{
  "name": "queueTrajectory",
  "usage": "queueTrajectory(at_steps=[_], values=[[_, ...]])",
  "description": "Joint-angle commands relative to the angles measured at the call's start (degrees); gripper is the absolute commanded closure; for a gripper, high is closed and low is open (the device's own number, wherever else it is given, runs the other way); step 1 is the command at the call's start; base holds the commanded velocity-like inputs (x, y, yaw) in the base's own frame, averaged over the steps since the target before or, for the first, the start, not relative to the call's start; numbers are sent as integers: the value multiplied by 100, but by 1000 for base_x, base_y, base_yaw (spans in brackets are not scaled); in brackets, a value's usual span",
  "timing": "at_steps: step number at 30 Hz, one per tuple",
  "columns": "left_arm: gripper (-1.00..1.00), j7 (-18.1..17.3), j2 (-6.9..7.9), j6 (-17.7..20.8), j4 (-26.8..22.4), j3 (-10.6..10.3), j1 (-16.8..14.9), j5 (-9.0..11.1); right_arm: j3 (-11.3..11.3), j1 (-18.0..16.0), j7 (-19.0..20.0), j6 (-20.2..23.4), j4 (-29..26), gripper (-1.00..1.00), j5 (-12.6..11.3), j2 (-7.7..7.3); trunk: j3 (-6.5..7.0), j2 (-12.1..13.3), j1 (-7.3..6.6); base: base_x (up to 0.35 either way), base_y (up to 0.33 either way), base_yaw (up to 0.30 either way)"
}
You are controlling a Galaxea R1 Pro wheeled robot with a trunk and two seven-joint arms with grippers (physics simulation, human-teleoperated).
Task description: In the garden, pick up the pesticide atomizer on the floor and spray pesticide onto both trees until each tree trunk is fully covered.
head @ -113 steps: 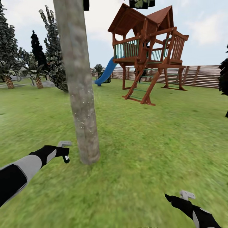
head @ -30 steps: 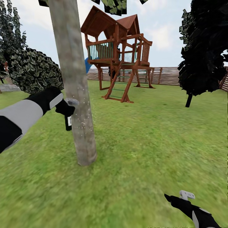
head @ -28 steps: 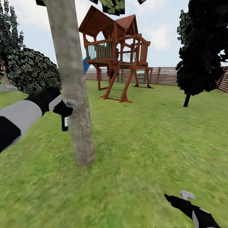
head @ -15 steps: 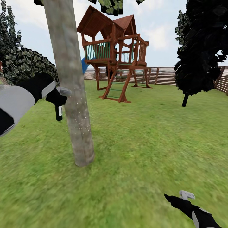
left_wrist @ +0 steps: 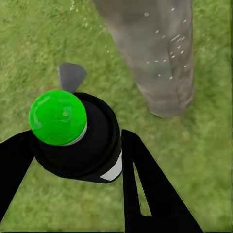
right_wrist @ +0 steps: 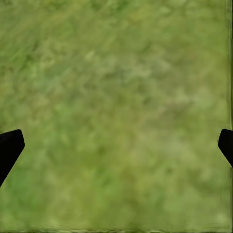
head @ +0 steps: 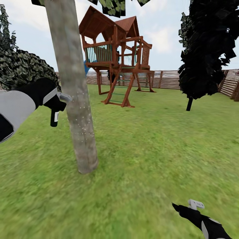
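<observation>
The pesticide atomizer is gripped in the closed jaws of the left gripper and held upright just beside the tree trunk, at about mid-height. Fine white specks are seen on the bark. In the left wrist view, the bottle's green cap is seen between the black fingers. The right gripper is held low over the lawn, its jaws spread wide apart.

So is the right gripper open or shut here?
Open: in the right wrist view its fingers sit at opposite edges, with bare lawn between them.
</observation>
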Motion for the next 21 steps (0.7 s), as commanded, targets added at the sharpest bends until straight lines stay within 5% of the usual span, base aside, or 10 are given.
queueTrajectory(at_steps=[1,5,8,12,15,21], values=[[100,-5,65,0,-1,3,1,3,-1,0,0,0,-1,-100,-1,0,2,0,0,-251,218,-254],[100,-482,191,0,-8,-14,2,3,1,0,0,0,-1,-100,-1,0,9,0,0,-253,220,-210],[100,-854,200,-4,-10,-211,14,3,1,1,0,0,-1,-100,-1,2,10,0,0,-243,231,-25],[100,-1592,211,-22,-6,-966,19,3,1,0,0,0,-1,-100,2,0,10,0,0,-218,246,-5],[100,-1708,238,-26,-2,-1200,19,3,1,2,0,0,-1,-100,2,0,10,0,0,-198,250,-150],[100,-1730,305,-27,-3,-1237,28,3,1,0,0,0,2,-100,1,0,10,0,0,-57,135,-233]])
